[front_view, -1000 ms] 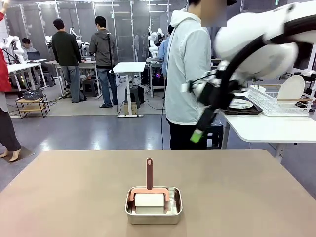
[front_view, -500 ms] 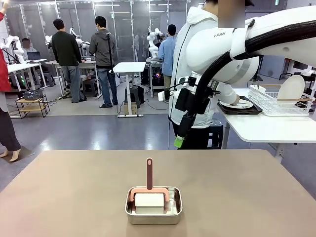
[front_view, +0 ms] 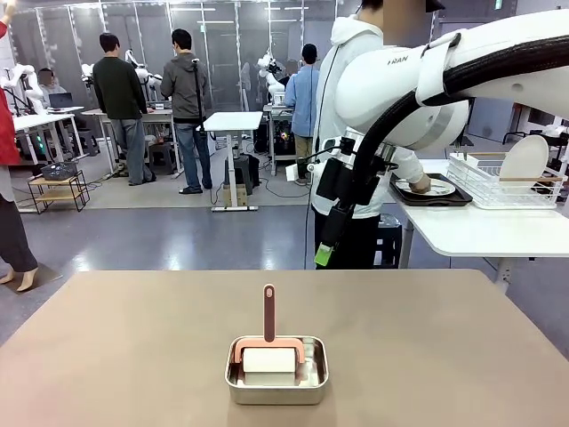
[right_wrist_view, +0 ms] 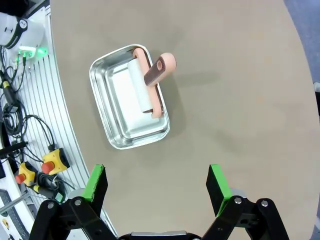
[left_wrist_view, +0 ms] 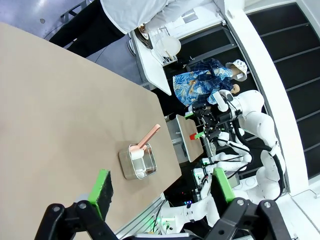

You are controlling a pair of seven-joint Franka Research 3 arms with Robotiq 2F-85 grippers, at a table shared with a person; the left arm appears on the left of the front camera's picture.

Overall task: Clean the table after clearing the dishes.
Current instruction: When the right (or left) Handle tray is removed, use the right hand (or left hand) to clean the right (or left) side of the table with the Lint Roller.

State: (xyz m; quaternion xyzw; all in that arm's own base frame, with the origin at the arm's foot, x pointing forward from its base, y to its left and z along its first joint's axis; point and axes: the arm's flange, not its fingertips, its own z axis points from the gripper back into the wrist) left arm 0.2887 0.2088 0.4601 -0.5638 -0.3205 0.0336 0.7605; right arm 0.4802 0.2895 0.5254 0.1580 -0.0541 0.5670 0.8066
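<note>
The dishes (front_view: 433, 187) are already off the table (front_view: 133, 338) onto the side table (front_view: 480, 233), but cleaning looks unstarted: the roller (front_view: 268, 356) lies in its pan (front_view: 276, 384) by the near edge, left gripper (left_wrist_view: 162, 182) and right gripper (right_wrist_view: 156, 176) spread empty.

Pink-handled white roller (front_view: 269, 356) in a small steel pan (front_view: 276, 393), handle up; white wire rack (front_view: 480, 187) far right
</note>
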